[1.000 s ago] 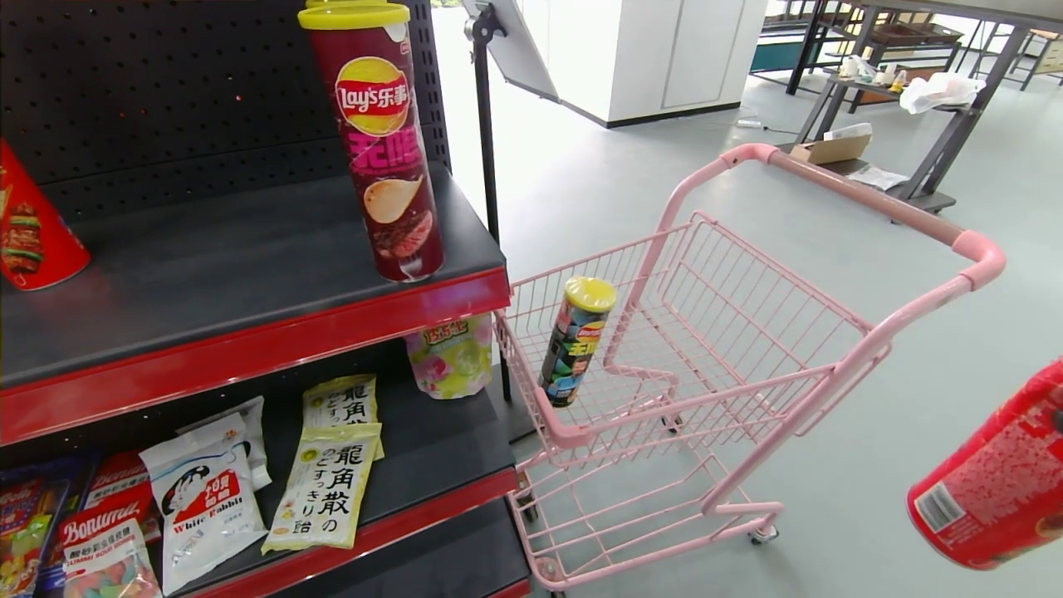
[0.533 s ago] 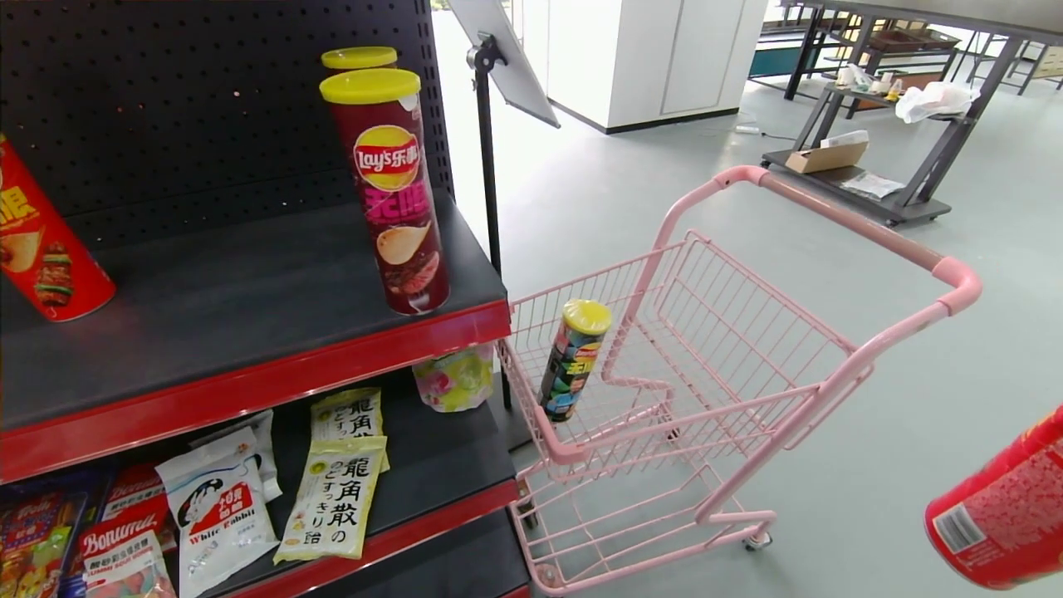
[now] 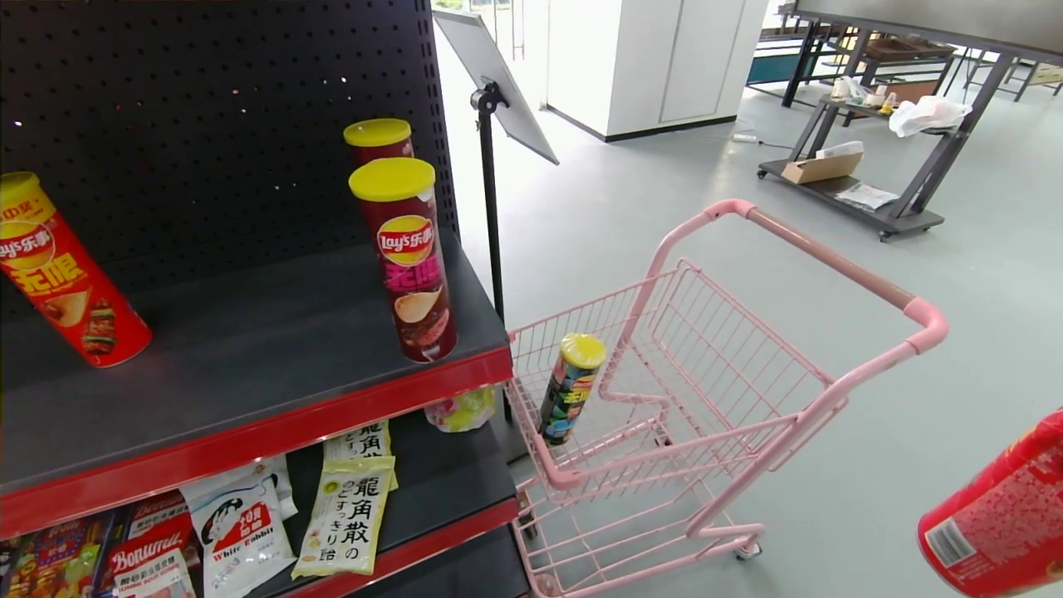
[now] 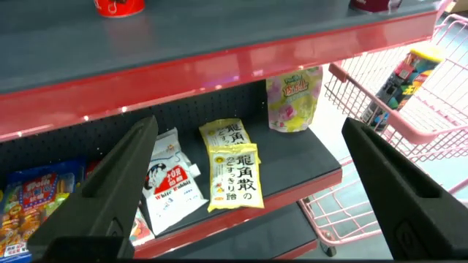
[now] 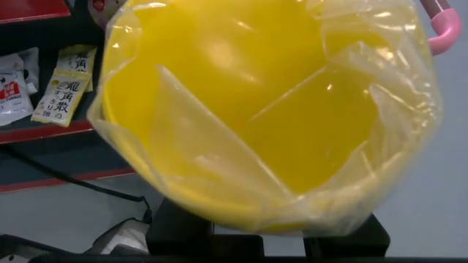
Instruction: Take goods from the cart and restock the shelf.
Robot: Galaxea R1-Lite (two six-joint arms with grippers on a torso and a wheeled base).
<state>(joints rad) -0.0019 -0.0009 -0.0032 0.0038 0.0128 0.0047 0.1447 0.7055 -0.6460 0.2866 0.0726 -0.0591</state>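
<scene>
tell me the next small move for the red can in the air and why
Probably carry the red can left, over the pink cart, toward the upper shelf. It hangs to the cart's right, away from the shelf, while bare shelf lies between the maroon can and the other red can.

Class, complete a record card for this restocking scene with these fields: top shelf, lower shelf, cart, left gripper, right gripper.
Top shelf: front dark red canister and back dark red canister at the cart end; orange-red canister at the other end.
Lower shelf: snack packets lying flat.
Cart: one multicoloured canister in the basket corner nearest the shelf.
Left gripper: jaws open, empty, facing the lower shelf.
Right gripper: shut on red canister, beside the cart, away from the shelf.
</scene>
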